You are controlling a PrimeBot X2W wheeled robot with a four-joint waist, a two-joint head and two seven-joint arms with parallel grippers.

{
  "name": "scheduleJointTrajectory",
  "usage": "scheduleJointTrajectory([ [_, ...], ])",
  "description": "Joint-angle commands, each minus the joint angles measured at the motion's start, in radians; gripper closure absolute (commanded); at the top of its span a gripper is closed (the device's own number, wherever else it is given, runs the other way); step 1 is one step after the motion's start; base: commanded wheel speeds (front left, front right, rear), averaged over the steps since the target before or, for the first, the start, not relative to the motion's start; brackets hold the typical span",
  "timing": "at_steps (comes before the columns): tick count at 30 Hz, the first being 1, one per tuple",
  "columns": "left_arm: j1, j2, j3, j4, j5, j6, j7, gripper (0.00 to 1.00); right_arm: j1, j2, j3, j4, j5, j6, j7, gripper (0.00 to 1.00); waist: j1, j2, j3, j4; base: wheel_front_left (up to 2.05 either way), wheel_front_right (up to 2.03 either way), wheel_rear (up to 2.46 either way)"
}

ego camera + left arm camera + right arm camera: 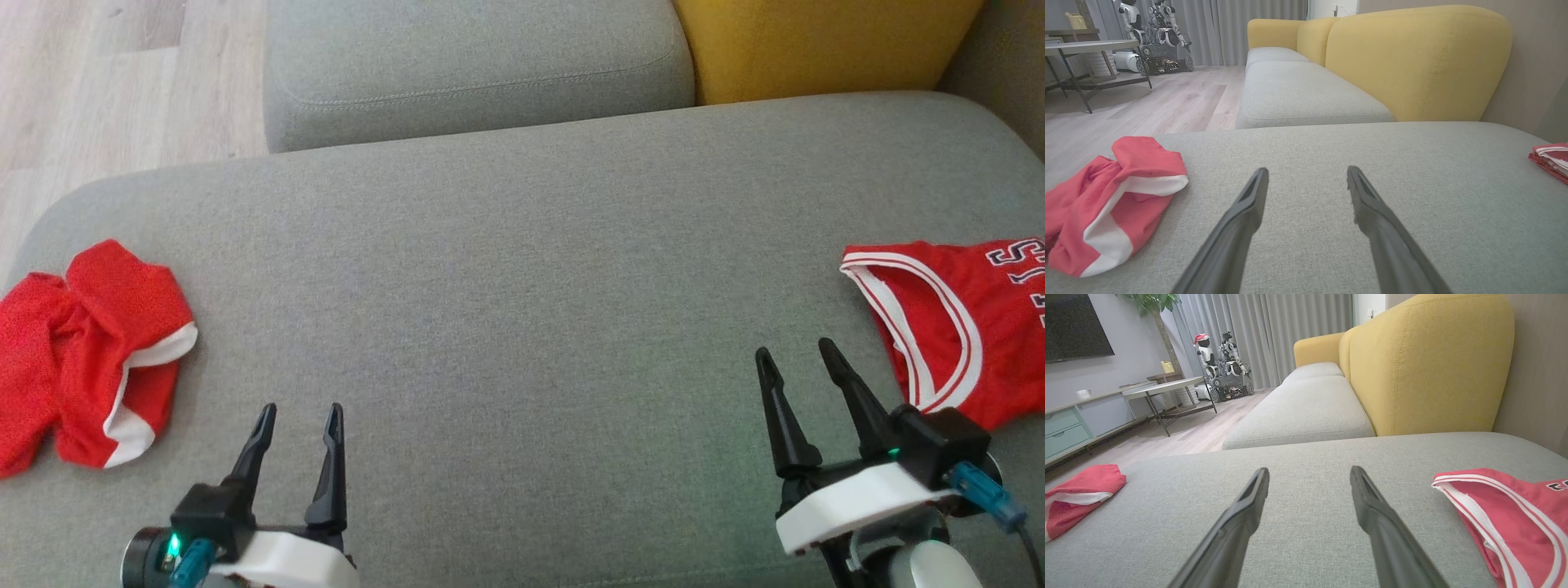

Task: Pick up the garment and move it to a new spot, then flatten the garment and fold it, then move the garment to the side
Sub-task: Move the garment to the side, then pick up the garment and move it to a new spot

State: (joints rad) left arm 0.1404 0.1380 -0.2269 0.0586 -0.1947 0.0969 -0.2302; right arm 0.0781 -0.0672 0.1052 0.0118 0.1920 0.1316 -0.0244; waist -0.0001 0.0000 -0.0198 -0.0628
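Observation:
A crumpled red garment with white trim (90,351) lies at the left end of the grey sofa seat (506,269); it also appears in the left wrist view (1114,204) and the right wrist view (1077,490). A red jersey with white-striped edges and lettering (955,318) lies at the right end, also seen as a jersey (1506,514) and as a jersey edge (1551,157). My left gripper (301,407) (1307,168) stands open above the seat, right of the crumpled garment. My right gripper (795,347) (1309,468) is open just left of the jersey. Neither holds anything.
A second grey seat cushion (473,65) and a yellow backrest (816,45) lie beyond the seat. Wooden floor (106,82) is at the far left. A table (1090,45) and a parked robot (1220,363) stand across the room.

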Motion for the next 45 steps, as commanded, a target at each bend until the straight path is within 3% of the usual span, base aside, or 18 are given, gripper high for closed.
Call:
scheduleJointTrajectory([
  [1, -0.034, 0.011, 0.027, -0.038, 0.000, 0.007, -0.002, 0.00, -0.014, 0.003, 0.021, -0.039, -0.007, -0.001, -0.001, 0.00, 0.0001, 0.0000, 0.000, 0.000, 0.00, 0.00, 0.00],
  [13, -0.066, 0.019, 0.033, -0.002, -0.017, -0.006, -0.017, 0.00, -0.012, 0.006, 0.014, -0.040, -0.009, -0.001, -0.004, 0.00, 0.0001, 0.0000, 0.004, 0.026, 0.00, 0.00, 0.00],
  [31, -0.104, 0.013, 0.031, 0.001, -0.017, -0.002, -0.029, 0.00, -0.007, 0.014, 0.056, -0.081, -0.012, -0.001, -0.003, 0.00, 0.0001, 0.0000, 0.008, 0.313, 0.00, 0.00, 0.00],
  [45, -0.104, 0.012, 0.033, -0.006, -0.023, 0.002, -0.030, 0.00, -0.010, 0.016, 0.062, -0.084, -0.021, -0.001, 0.001, 0.00, 0.0001, 0.0000, 0.015, 0.380, 0.00, 0.00, 0.00],
])
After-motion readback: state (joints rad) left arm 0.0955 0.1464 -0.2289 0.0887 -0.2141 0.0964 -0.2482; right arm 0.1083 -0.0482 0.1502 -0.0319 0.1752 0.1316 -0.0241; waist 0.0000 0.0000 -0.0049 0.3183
